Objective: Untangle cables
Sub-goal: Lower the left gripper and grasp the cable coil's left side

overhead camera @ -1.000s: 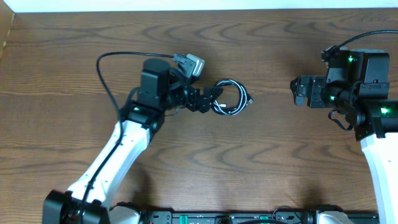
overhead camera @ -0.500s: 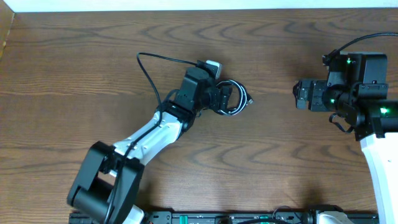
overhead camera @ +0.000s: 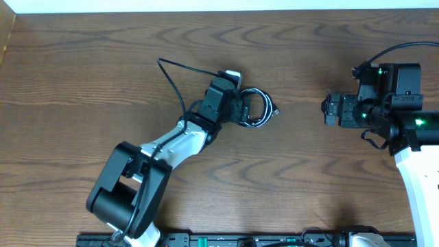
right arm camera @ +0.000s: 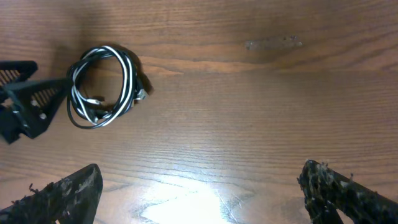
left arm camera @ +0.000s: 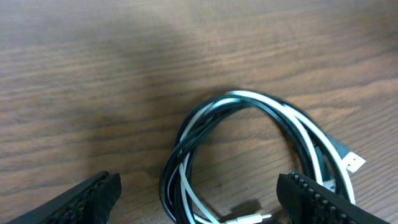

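Observation:
The cables (overhead camera: 264, 104), one black and one white, lie wound together in a small loop on the wooden table; the loop also shows as cables (left arm camera: 261, 102) and cables (right arm camera: 127, 81). My left gripper (overhead camera: 245, 111) is open at the loop's left side. In the left wrist view the left gripper (left arm camera: 199, 194) straddles the loop's near strands, with its fingers (left arm camera: 93, 194) wide apart and touching nothing. A white plug lies between the jaws. My right gripper (overhead camera: 328, 110) stands open, well to the right of the loop. The right gripper (right arm camera: 199, 186) holds nothing.
The left arm's thick black wire (overhead camera: 171, 72) arcs over the table behind its wrist. The left gripper (right arm camera: 25, 102) shows at the far left of the right wrist view. The table's left edge (overhead camera: 5, 41) is far off.
The left arm has swung round and lowered its gripper at the left side of the cable loop. The loop has not moved. The right arm has barely shifted.

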Robot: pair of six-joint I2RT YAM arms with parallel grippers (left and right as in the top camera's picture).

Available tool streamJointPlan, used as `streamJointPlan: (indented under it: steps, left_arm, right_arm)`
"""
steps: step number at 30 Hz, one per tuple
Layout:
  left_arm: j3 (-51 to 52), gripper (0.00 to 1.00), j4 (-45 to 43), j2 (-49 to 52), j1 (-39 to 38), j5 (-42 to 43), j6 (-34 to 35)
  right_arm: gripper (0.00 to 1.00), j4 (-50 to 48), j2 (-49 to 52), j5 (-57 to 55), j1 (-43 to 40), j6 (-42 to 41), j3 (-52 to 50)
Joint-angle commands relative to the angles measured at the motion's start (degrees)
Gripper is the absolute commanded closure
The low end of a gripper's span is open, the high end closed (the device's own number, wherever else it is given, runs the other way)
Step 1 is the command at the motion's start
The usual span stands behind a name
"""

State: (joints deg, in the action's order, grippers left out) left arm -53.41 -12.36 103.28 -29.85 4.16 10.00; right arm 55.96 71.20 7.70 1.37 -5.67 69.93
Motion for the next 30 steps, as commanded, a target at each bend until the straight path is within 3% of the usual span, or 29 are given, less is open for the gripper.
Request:
streamJointPlan:
  steps: [1, 11, 30]
  left_arm:
    - [-1.3, 0.14, -0.4, 2.0, -0.1, 1.2, -2.5]
    - [-1.3, 0.23, -0.6, 4.2, -0.1, 1.2, -6.1]
    - [-1.3, 0.26, -2.2, 6.4, -0.1, 1.3, -7.0]
  right_arm:
    - [0.02, 0.3, 0.1, 0.4, 0.2, -0.5, -0.4]
    - [0.02, 2.1, 0.1, 0.4, 0.2, -0.5, -0.4]
    - [0.03, 2.2, 0.1, 1.7, 0.2, -0.5, -0.4]
